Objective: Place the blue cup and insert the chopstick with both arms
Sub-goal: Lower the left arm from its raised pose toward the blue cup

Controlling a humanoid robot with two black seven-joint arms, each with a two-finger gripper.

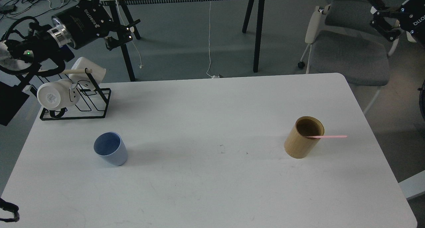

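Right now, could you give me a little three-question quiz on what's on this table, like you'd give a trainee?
1. True or false: the pink chopstick rests in the bamboo cylinder.
2. The blue cup is: A) lying on its side, B) standing upright, C) hanging on the rack.
3. Fill in: the black wire rack holds white ____.

Key: 1 true. 2 B. 3 mugs.
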